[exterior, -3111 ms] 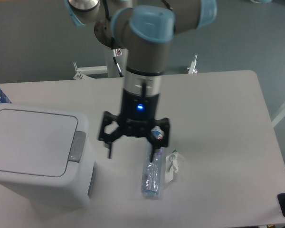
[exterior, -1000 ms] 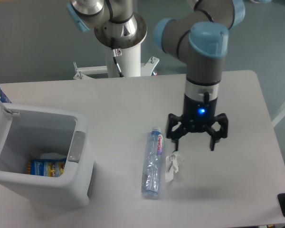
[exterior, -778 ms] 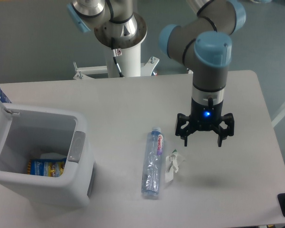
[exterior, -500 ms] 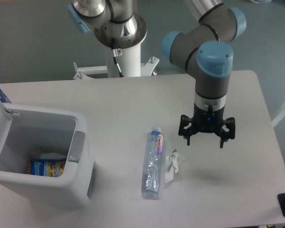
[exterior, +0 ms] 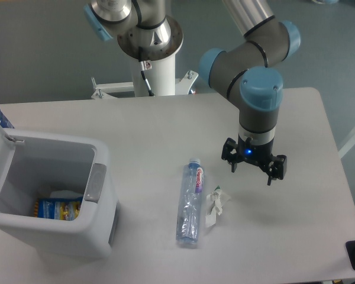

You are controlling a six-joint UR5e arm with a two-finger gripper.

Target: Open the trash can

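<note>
Claw (exterior: 252, 173): fingers spread wide, holding nothing, above the table (exterior: 296, 124). Wrapper (exterior: 215, 204) and bottle (exterior: 191, 201): lying just left of it. Trash can (exterior: 97, 234): far left, lid up, packet inside.

Light-grey boxy trash can (exterior: 77, 234) stands open at the table's left edge.

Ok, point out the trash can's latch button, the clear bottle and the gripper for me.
latch button (exterior: 94, 182), fixed camera, middle of the dark grey pad on the trash can's front rim
clear bottle (exterior: 190, 207), fixed camera, mid-body
gripper (exterior: 252, 173), fixed camera, midway between its spread fingertips
</note>
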